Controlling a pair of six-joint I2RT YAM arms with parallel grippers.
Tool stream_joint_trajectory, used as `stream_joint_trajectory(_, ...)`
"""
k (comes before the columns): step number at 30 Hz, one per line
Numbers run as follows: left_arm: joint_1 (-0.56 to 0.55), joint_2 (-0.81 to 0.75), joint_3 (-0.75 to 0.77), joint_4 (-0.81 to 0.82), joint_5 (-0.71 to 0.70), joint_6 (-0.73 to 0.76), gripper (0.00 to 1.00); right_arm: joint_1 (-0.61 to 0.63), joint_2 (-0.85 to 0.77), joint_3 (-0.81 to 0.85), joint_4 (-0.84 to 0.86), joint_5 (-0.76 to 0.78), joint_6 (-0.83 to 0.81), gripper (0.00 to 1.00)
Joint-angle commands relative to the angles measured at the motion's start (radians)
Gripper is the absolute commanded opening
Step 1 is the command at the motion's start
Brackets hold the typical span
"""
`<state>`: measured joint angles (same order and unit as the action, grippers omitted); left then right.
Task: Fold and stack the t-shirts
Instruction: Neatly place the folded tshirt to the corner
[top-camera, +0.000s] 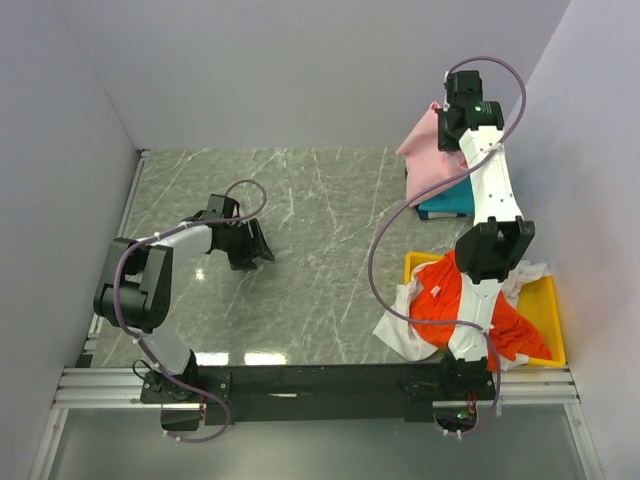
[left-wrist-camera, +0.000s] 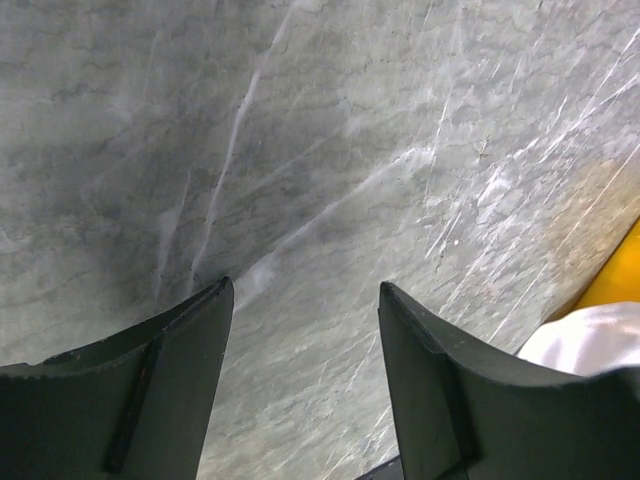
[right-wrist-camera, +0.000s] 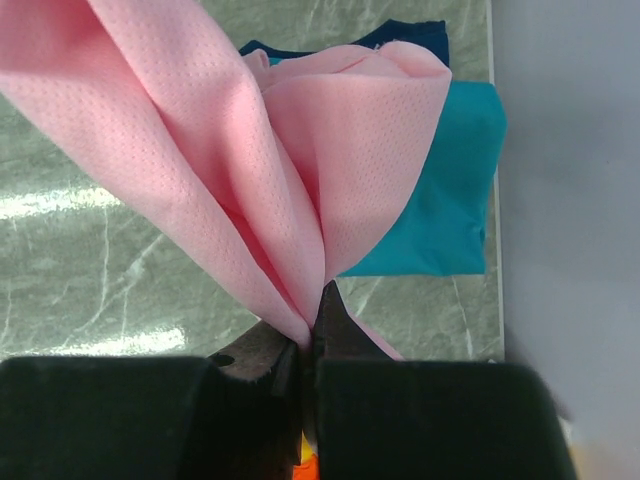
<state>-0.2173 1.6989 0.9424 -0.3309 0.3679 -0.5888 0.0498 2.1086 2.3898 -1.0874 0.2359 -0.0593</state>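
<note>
The pink shirt (right-wrist-camera: 330, 150) is at the far right corner of the table (top-camera: 320, 220), bunched and pinched at one point by the right gripper (right-wrist-camera: 311, 318). Its jaws are pressed together on the cloth, with only the fabric between them. From the pinch the shirt fans out in long folds that run away from the fingers, so its long axis points from the gripper toward the teal shirt (right-wrist-camera: 455, 200).

The teal shirt lies flat and looks folded. In the wrist view it is under the pink cloth and a little to its right. Whether the pink cloth already touches it I cannot tell. I judge this to be the relation that matters: to stack, the pink shirt has to come down on the teal one, which is just below and beyond the pinch.

The orange shirt (top-camera: 440, 290) and the white shirt (top-camera: 400, 335) lie crumpled in and over the yellow tray (top-camera: 548, 300), on the near right, well apart from the teal one.

The left gripper (left-wrist-camera: 305, 288) hangs over bare table on the left with its jaws wide and nothing between them. The right arm is much nearer to all the shirts, so the placing is probably its work
</note>
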Motion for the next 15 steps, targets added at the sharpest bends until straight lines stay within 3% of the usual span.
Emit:
stream_joint_trajectory(1,-0.013,0.031,-0.030,-0.043,-0.014,0.003,0.67,-0.022,-0.024,0.046,0.003,-0.030,0.035,0.00)
stream_joint_trajectory(15,-0.030,0.065,-0.002,-0.053,-0.007,0.007,0.66,-0.114,0.022,-0.064,0.021,-0.072,0.052,0.00)
